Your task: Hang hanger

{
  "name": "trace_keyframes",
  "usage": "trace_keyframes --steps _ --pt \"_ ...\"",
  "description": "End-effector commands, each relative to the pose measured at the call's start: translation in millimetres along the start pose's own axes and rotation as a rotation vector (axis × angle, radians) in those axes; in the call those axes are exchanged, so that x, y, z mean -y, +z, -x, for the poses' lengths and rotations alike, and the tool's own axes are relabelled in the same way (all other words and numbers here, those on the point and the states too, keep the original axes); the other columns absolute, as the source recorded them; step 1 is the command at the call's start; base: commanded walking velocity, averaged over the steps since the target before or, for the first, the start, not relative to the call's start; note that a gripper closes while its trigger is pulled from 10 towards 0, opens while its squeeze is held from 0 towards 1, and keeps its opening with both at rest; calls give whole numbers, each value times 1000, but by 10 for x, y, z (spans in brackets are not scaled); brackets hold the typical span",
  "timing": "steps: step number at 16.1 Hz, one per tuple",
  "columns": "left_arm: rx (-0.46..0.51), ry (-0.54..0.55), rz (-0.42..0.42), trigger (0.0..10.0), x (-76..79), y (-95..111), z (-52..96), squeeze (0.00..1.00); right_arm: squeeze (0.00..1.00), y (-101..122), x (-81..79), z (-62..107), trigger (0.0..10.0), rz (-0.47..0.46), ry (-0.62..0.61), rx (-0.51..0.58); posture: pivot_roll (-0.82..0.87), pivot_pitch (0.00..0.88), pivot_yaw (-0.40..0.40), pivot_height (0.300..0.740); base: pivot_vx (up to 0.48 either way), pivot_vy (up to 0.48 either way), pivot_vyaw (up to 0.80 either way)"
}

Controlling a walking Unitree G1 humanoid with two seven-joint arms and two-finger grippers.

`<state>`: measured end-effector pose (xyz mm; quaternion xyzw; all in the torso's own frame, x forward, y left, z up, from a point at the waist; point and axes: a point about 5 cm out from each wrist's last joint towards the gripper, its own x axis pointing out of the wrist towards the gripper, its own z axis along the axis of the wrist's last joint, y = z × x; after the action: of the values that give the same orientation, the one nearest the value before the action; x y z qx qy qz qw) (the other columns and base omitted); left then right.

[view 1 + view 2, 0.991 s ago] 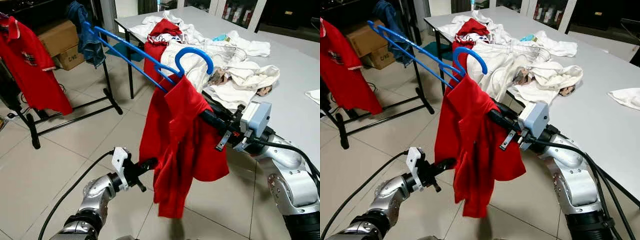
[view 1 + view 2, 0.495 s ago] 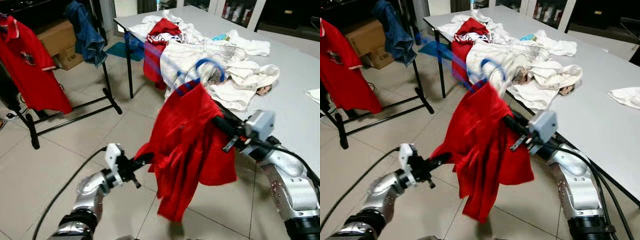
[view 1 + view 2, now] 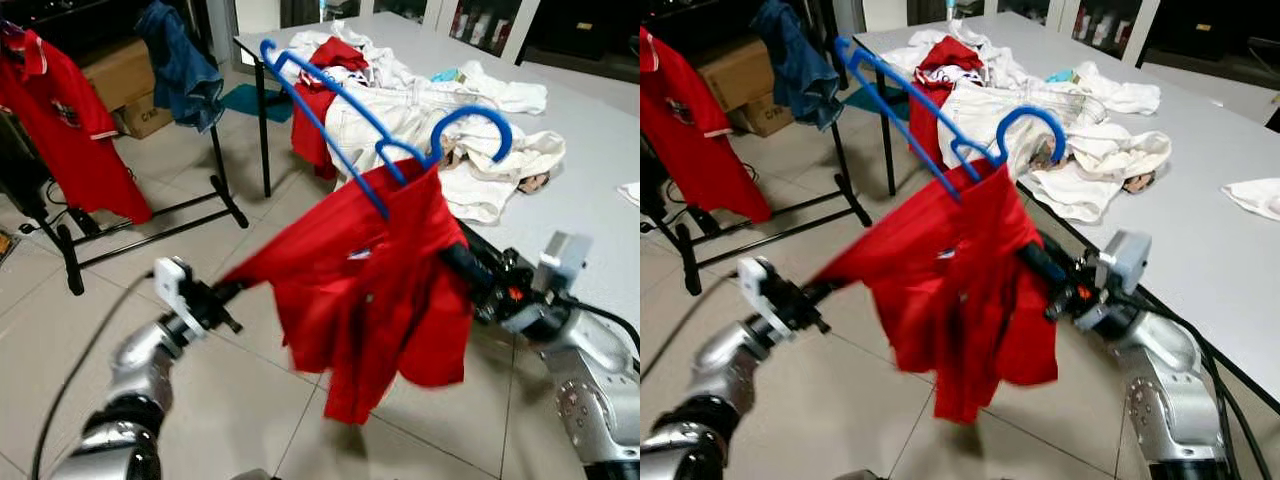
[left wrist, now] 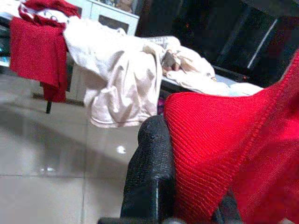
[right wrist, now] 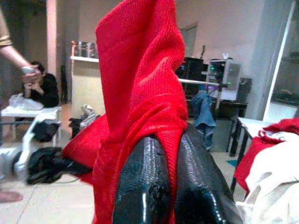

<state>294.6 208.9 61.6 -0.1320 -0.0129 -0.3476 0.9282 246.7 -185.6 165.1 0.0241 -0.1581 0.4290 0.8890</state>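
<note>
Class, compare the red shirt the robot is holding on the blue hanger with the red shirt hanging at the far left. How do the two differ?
The held red shirt is stretched sideways between the left gripper and right gripper; the far-left red shirt hangs straight down, untouched. The held one sits askew on a blue hanger in mid-air; the other hangs beside the black rack. The far-left shirt shows a white-trimmed sleeve. Both are red.

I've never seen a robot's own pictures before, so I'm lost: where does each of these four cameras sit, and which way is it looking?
Left eye view: on the head, looking down at the red shirt on the blue hanger; both silver arms show.
Right eye view: its stereo twin, same scene, slightly shifted.
Left wrist view: along the left gripper, pinching shirt fabric, toward the clothes-heaped table.
Right wrist view: along the right gripper, clamped on fabric, facing the room.
Shared: all four show the shirt.
</note>
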Motion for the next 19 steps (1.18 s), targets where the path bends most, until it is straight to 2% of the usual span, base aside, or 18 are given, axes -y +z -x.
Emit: trace_keyframes --steps 1,3,4,8,12,15,17,19 --pt "19 9 -8 0 -79 119 -3 0 0 74 -37 12 0 43 50 -5 -47 0 13 740 0 0 0" --pt "27 3 -20 0 -149 246 -18 0 0 2 -103 53 0 97 126 -92 -50 0 15 740 0 0 0" --pt "24 -2 -22 0 -155 257 -18 0 0 -4 -118 57 0 102 140 -99 -50 0 15 740 0 0 0" --pt "16 -99 4 0 -108 296 -92 0 0 -61 -172 68 0 223 200 -117 -44 0 18 740 0 0 0" --pt "-24 -102 32 0 -157 275 27 0 0 30 -157 76 0 229 214 -71 -40 0 18 740 0 0 0" --pt "-24 -86 43 0 -188 287 73 0 0 80 -171 66 0 167 199 -29 -36 0 13 740 0 0 0" --pt "-10 -57 71 0 -204 280 79 0 0 -63 -355 133 0 164 279 -78 -34 0 9 740 0 0 0" --pt "-11 -53 75 0 -205 276 79 0 0 -104 -390 150 0 174 296 -92 -34 0 9 740 0 0 0"
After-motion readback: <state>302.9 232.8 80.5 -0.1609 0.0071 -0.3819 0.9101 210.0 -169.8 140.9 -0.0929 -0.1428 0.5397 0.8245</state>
